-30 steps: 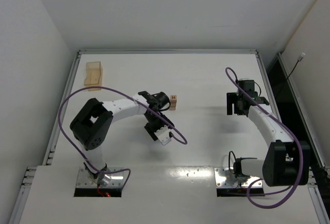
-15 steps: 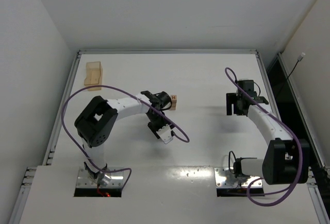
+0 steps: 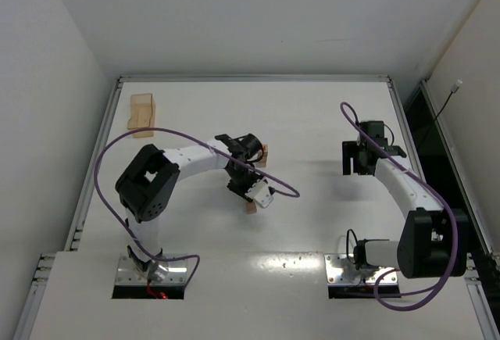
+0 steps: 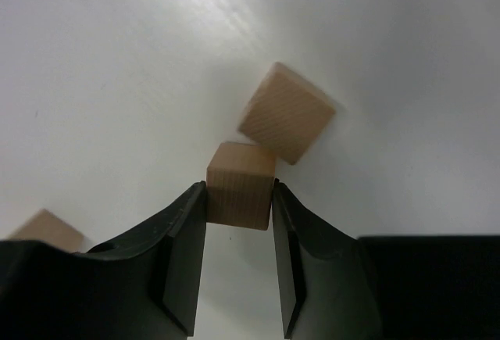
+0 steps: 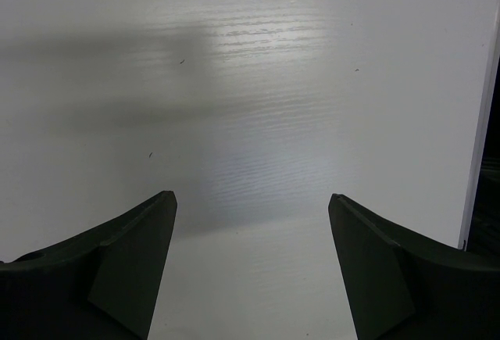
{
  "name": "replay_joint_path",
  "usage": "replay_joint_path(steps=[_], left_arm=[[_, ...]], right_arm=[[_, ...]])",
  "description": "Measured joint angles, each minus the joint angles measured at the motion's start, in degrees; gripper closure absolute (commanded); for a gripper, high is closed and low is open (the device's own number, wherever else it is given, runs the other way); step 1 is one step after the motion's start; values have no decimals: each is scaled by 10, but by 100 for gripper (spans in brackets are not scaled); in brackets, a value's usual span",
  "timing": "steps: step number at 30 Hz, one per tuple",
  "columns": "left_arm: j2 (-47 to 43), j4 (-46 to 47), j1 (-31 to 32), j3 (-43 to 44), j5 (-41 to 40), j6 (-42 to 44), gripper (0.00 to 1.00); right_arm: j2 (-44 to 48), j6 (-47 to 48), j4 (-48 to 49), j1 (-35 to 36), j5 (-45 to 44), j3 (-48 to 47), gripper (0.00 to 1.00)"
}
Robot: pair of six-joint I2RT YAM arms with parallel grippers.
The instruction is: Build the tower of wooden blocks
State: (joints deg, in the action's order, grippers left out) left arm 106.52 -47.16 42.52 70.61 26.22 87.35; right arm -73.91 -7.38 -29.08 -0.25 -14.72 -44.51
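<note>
Table point(image 3: 312, 223): white, bears all.
Right claw point(image 5: 251, 197): wide, empty, over bare surface.
Left claw point(image 4: 238, 189): jaws pressed on both sides of one cube point(image 4: 241, 201), mid-table.
Tower point(image 3: 143, 113): seemingly barely begun.
Tilted cube point(image 4: 286, 123), third cube point(image 4: 47, 230): loose, unstacked.
</note>
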Motion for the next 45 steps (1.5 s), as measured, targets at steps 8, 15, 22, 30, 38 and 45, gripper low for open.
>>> replay_joint_path(steps=[8, 15, 22, 30, 38, 45], left_arm=[[2, 31, 32, 126, -37, -435, 100], [2, 18, 36, 234, -44, -774, 100], [8, -5, 15, 309, -75, -975, 100], [23, -12, -4, 340, -218, -1056, 100], [65, -23, -4, 359, -305, -1076, 100], [89, -30, -4, 379, -331, -1075, 100]], right_arm=[[0, -4, -2, 0, 15, -1, 26], [3, -6, -6, 0, 30, -2, 26], [8, -12, -10, 0, 47, -2, 26], [8, -17, -10, -4, 60, -2, 26], [8, -19, -10, -15, 68, -2, 26], [8, -19, -10, -21, 75, -2, 26]])
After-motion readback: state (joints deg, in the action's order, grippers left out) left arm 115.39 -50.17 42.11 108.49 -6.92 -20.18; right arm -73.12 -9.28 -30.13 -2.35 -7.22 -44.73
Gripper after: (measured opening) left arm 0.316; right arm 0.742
